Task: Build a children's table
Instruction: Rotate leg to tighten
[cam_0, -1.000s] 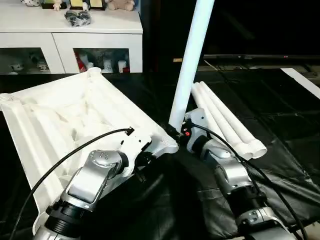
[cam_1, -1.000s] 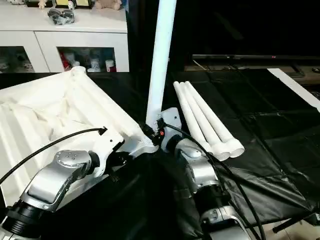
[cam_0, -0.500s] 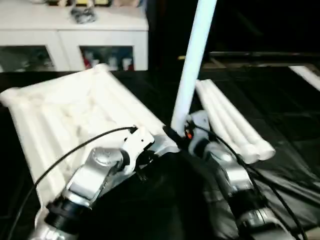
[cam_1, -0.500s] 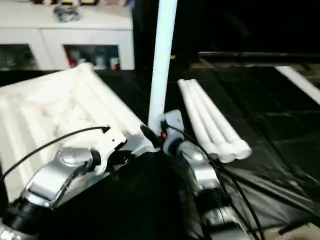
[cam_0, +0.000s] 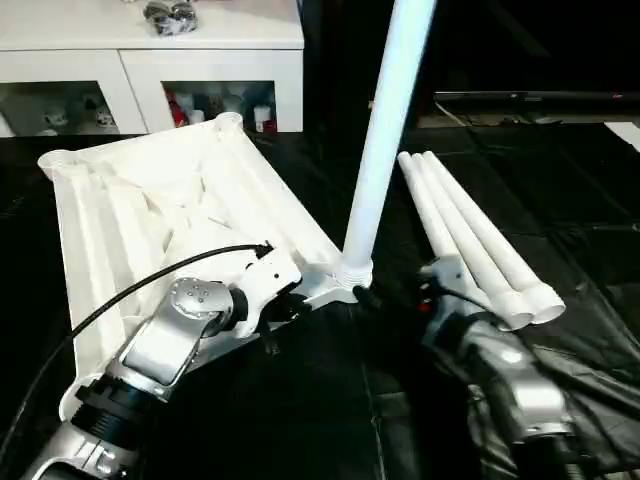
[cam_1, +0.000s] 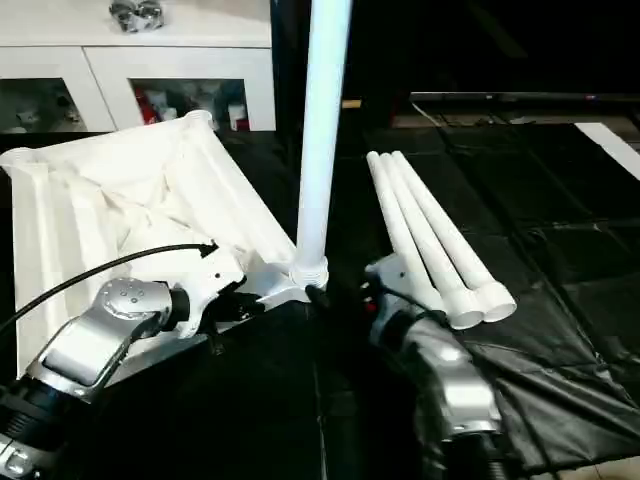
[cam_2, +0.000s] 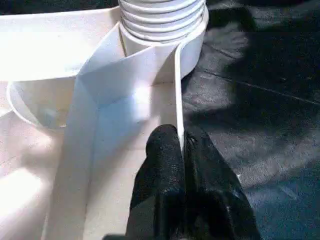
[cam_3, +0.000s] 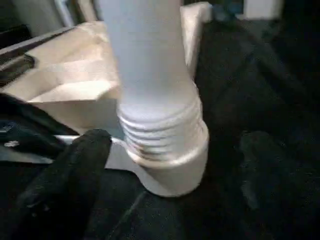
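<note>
- Left gripper (cam_2: 181, 150) is clenched on a thin rib of the table top (cam_0: 150, 210), just beside the corner socket (cam_0: 353, 277).
- Right gripper (cam_0: 368, 298), near that socket; it is open and holds nothing.
- Upright leg (cam_0: 385, 130) stands threaded in the socket.
- Three spare legs (cam_0: 470, 232) lie beyond it on black sheeting (cam_0: 560, 180).
- White cabinet (cam_0: 150, 60) is farthest; no readable writing.

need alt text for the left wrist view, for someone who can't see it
The left pincer is shut on a thin upright rib of the white table top, one black finger on each side. Just beyond, the threaded end of a white leg sits in a round corner socket, with black cloth beside the top.
</note>
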